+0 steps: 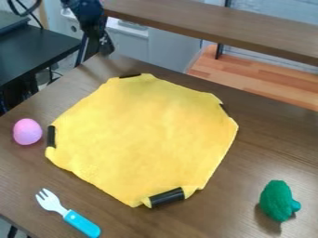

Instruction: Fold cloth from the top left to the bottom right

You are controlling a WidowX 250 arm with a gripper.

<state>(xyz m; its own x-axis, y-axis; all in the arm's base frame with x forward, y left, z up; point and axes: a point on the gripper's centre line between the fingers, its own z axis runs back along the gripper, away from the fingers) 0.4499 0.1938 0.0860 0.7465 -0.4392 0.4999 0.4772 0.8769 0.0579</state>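
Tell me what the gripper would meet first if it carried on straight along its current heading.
Probably the brown table near its far edge, just short of the yellow cloth; the gripper points downward there, though its height and exact depth are unclear from this view.

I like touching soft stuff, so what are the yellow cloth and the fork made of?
The cloth looks like soft, matte fabric, maybe felt or fleece, with slightly wavy edges. The fork seems to have a matte white head, probably plastic, and a smooth blue handle, probably plastic too.
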